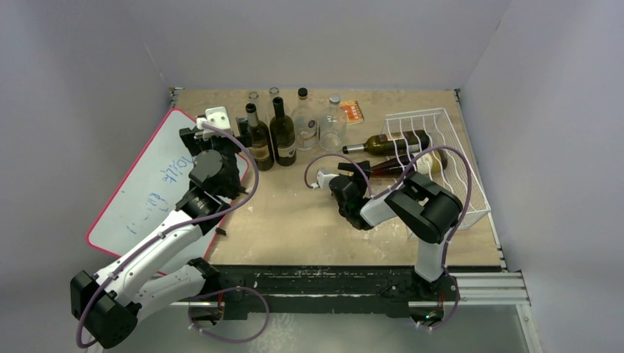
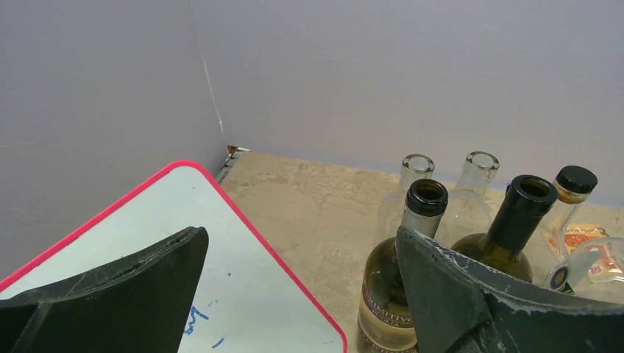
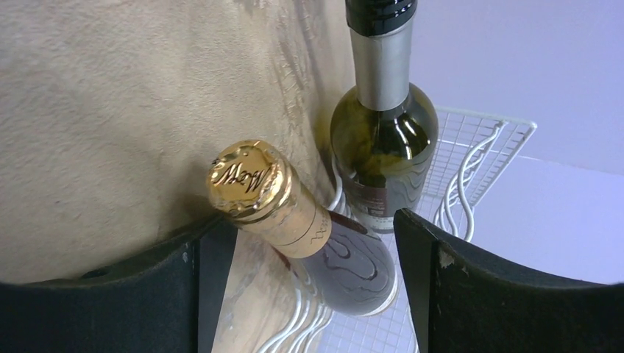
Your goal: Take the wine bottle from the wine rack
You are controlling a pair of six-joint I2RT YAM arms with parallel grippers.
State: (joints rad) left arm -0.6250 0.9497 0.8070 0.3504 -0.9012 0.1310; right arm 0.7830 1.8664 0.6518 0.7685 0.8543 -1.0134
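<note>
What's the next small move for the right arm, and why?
Probably close the right jaws on the neck of the gold-foil bottle: the wrist view shows it between them with a gap on one side, nothing gripped yet, and the bottle lies in the wine rack.

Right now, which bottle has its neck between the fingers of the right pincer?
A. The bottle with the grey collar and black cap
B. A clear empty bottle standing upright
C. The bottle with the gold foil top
C: the right wrist view shows the gold foil bottle lying on the wine rack with its neck between the fingers of the open right pincer; the grey-collared bottle lies beyond them.
</note>
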